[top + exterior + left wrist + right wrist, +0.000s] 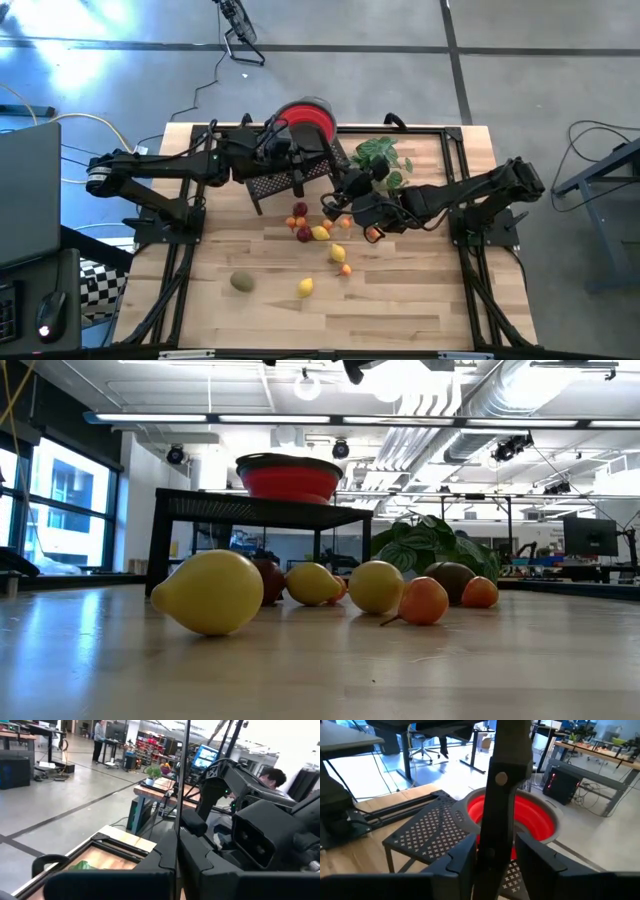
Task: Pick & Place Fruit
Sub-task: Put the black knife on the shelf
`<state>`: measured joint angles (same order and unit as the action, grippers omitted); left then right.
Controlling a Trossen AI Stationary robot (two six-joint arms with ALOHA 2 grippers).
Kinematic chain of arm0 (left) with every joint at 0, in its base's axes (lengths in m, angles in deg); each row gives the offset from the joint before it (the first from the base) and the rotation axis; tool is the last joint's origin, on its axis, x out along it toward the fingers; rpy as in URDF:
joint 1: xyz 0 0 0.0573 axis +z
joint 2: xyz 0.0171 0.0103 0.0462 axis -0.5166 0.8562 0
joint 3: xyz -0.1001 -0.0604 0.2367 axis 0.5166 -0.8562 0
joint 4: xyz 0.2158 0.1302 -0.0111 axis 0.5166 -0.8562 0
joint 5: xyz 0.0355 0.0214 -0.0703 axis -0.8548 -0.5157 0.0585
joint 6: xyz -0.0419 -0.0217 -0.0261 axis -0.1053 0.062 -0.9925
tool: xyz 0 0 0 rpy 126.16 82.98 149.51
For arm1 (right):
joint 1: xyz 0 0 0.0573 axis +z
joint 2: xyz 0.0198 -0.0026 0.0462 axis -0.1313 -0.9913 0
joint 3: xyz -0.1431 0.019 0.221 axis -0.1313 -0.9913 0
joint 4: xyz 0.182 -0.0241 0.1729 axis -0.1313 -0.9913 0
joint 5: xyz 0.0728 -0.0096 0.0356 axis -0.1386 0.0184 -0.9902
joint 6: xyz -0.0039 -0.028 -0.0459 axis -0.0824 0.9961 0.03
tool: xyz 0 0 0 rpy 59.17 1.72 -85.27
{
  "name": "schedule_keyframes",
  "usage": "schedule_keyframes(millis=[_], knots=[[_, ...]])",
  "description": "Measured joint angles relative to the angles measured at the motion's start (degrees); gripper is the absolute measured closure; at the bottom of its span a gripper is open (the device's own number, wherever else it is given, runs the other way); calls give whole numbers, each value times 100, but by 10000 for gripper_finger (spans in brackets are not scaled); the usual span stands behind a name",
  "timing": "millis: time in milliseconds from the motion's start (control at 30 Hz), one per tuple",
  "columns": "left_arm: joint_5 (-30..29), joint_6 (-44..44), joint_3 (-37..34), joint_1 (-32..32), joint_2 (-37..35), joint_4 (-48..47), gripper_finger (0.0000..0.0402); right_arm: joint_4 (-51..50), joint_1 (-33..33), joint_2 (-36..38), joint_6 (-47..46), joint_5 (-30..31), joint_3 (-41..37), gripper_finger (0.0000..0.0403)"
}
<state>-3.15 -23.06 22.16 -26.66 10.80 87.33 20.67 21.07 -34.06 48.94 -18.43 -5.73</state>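
Note:
A black-handled knife (496, 795) stands upright in the air over the table's middle, between my two grippers. My left gripper (177, 855) reaches in from the left and is shut on it. My right gripper (492, 862) has a finger on either side of the riveted handle, and a sliver of red shows beside the handle. The fruit lies loose on the wood below: lemons (320, 233) (305, 287), small orange balls (346, 269), dark red ones (300, 209) and a brownish-green oval (242, 282). No gripper touches the fruit. My left gripper pinches a thin dark part of the knife (177, 832), seen edge-on, between its two fingers (197, 857). The fingers come in level from the table's left and lie across the knife. The knife rises upright above them, clear of the table.
A red bowl (305, 118) sits on a black perforated stand (285, 180) at the far middle, just behind the grippers. A green leafy plant (380, 158) stands to its right. The near half of the table holds only scattered fruit (208, 592).

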Motion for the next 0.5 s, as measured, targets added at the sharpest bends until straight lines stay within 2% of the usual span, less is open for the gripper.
schedule_keyframes(millis=[367,500], knots=[[-50,-22,0,7,0,-8,401,-9,2,14,41,-122,0,180],[-68,-20,0,7,-7,-9,401,-91,4,179,41,-337,-2,152]])
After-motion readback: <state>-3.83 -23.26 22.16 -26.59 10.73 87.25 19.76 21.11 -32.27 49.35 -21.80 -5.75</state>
